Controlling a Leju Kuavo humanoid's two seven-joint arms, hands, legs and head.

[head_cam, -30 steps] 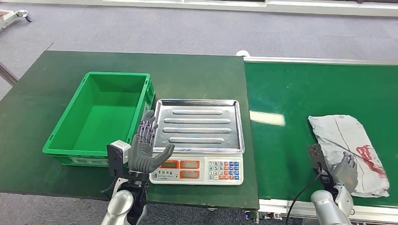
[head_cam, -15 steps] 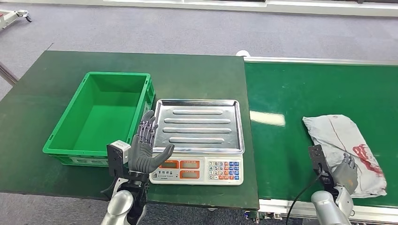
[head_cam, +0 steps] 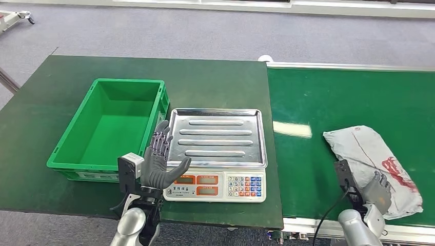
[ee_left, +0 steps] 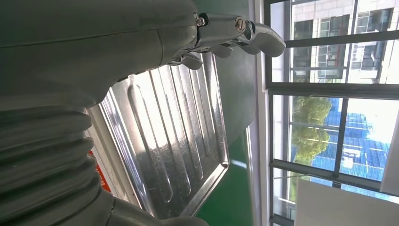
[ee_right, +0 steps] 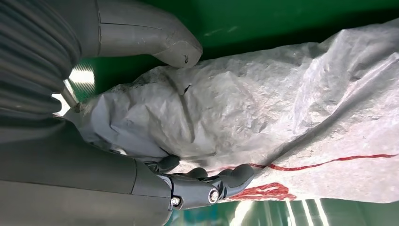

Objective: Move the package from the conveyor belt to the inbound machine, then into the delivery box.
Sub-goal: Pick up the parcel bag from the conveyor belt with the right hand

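- Package [head_cam: 373,163]: grey crinkled plastic film, dull sheen, with red print.
- Conveyor belt [head_cam: 328,102] under the package: smooth green surface, faintly glossy, with a bright reflection patch.
- Scale tray [head_cam: 217,136], beside the belt: polished ribbed sheet metal, mirror-bright.
- Scale body [head_cam: 215,187] below the tray: smooth white plastic.
- Green crate [head_cam: 110,128] beside the scale: moulded plastic, slight gloss.
- Table top [head_cam: 215,82] around the scale: matt dark green covering.
- Right hand [ee_right: 141,141] on the package: matt grey casing.
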